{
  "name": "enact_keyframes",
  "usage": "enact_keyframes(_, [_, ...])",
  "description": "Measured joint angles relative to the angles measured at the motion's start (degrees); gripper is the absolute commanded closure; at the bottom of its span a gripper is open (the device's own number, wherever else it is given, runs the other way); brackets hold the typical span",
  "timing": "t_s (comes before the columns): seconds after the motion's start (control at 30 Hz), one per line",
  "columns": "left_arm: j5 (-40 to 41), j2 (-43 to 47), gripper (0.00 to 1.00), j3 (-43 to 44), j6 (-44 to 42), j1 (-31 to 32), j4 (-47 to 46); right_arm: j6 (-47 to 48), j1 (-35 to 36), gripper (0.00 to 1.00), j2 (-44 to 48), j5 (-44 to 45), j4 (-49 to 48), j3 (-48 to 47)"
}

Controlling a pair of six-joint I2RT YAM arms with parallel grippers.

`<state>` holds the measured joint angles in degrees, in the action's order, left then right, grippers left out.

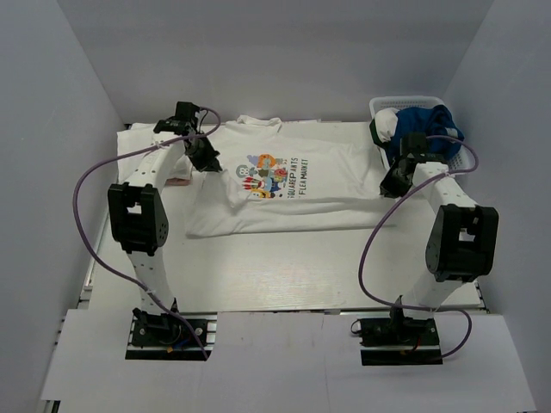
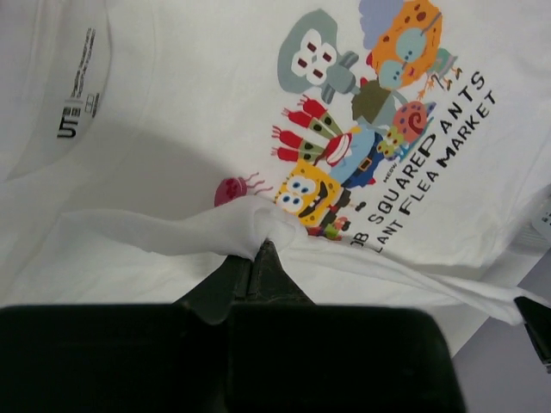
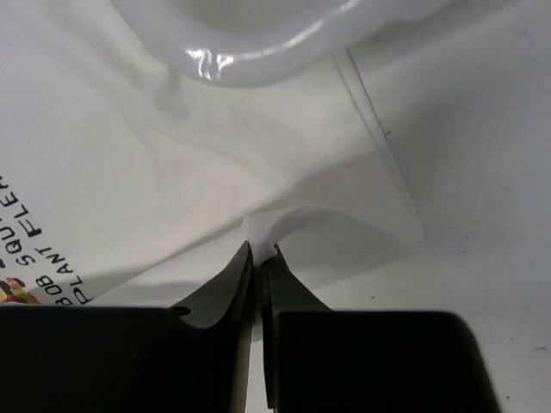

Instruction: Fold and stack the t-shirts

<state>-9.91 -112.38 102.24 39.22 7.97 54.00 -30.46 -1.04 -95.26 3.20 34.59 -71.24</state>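
White printed t-shirt (image 1: 301, 205), cloth folds tight within left and right jaws.

A fold of the printed t-shirt (image 2: 198, 112) just ahead of the left gripper (image 2: 261, 251) hides where the lettering (image 2: 422, 172) starts; neck label (image 2: 76, 82) text is illegible.

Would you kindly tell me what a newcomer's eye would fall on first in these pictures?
The white t-shirt with its bright cartoon print lies spread across the middle of the table. The left hand pinches a fold beside the print, and the right hand pinches an edge on its right side. A white basket holding blue cloth sits at the far right corner.
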Motion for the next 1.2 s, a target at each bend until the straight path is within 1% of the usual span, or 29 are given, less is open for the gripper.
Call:
enact_keyframes(0.03, [-0.2,-1.3,1.0,0.9,-0.4,-0.1,-0.3,0.3,0.1,0.83,-1.1,0.1,0.2,-1.2])
enact_keyframes(0.07, [-0.2,-2.8,1.0,2.0,-0.8,-0.2,-0.4,0.4,0.2,0.81,-2.3,0.3,0.2,-2.3])
enact_keyframes(0.1, [-0.4,-4.6,1.0,3.9,-1.2,-0.4,-0.5,0.8,0.3,0.75,-3.6,0.5,0.0,-3.2])
enact_keyframes(0.13, [-0.5,-6.5,0.9,5.9,-1.6,-0.5,-0.7,1.0,0.4,0.61,-4.7,0.8,0.0,-4.0])
enact_keyframes(0.17, [-0.7,-8.4,0.71,7.9,-2.3,-0.7,-1.4,1.0,0.4,0.58,-5.6,1.0,0.0,-4.5])
enact_keyframes(0.2, [-0.9,-10.2,0.42,9.6,-2.9,-0.7,-1.9,1.5,0.5,0.57,-6.3,1.2,0.0,-5.0])
enact_keyframes(0.23, [-1.3,-11.6,0.21,11.2,-3.6,-0.7,-2.3,2.0,0.5,0.43,-6.8,1.4,0.0,-5.3])
enact_keyframes(0.27, [-1.8,-13.4,0.08,13.2,-3.6,-0.7,-2.6,2.3,0.6,0.33,-7.1,1.5,0.0,-5.6])
enact_keyframes(0.3, [-2.3,-14.7,0.04,14.6,-4.4,-0.8,-2.9,2.4,0.8,0.28,-7.1,1.6,0.1,-5.9])
enact_keyframes(0.33, [-2.8,-15.6,0.0,15.5,-4.7,-0.8,-3.1,3.1,1.2,0.1,-7.1,1.8,0.2,-6.3])
enact_keyframes(0.43, [-3.2,-15.9,0.0,15.0,-5.9,-0.8,-3.5,4.5,2.6,0.1,-6.0,2.3,0.3,-6.6])
enact_keyframes(0.5, [-2.9,-13.7,0.0,10.5,-6.5,-0.8,-4.5,5.0,3.7,0.1,-3.8,2.0,-0.5,-4.8])
enact_keyframes(0.57, [-2.3,-9.8,0.0,3.3,-6.9,-0.7,-5.1,5.3,4.8,0.1,-0.3,0.8,-1.1,-1.4])
enact_keyframes(0.63, [-1.0,-4.3,0.0,-5.0,-7.0,-0.7,-5.6,5.5,5.9,0.1,3.5,-0.3,-2.0,2.7])
enact_keyframes(0.7, [-0.6,2.6,0.0,-14.5,-6.9,-0.4,-8.0,5.5,6.8,0.1,5.9,-1.0,-2.4,5.9])
enact_keyframes(0.8, [-0.8,12.4,0.0,-26.3,-6.3,-0.3,-11.5,5.9,7.7,0.1,6.6,-1.6,-4.3,9.3])
enact_keyframes(0.87, [-1.1,16.2,0.0,-32.3,-5.8,-0.4,-14.3,6.5,8.0,0.1,5.6,-1.7,-6.2,10.7])
enact_keyframes(0.93, [-1.5,15.7,0.0,-35.1,-5.3,-0.5,-16.5,7.2,8.0,0.1,3.8,-1.5,-8.2,11.0])
enact_keyframes(1.07, [-1.8,8.7,0.0,-36.4,-4.8,-0.7,-19.6,8.2,8.0,0.1,-1.6,-0.1,-12.2,10.9])
enact_keyframes(1.13, [-2.3,8.8,0.0,-36.3,-4.4,-1.1,-20.3,8.2,8.0,0.1,-3.8,0.3,-12.6,11.1])
enact_keyframes(1.2, [-2.1,9.7,0.0,-38.0,-4.2,-1.3,-21.9,8.0,8.3,0.1,-3.6,1.0,-13.8,12.0])
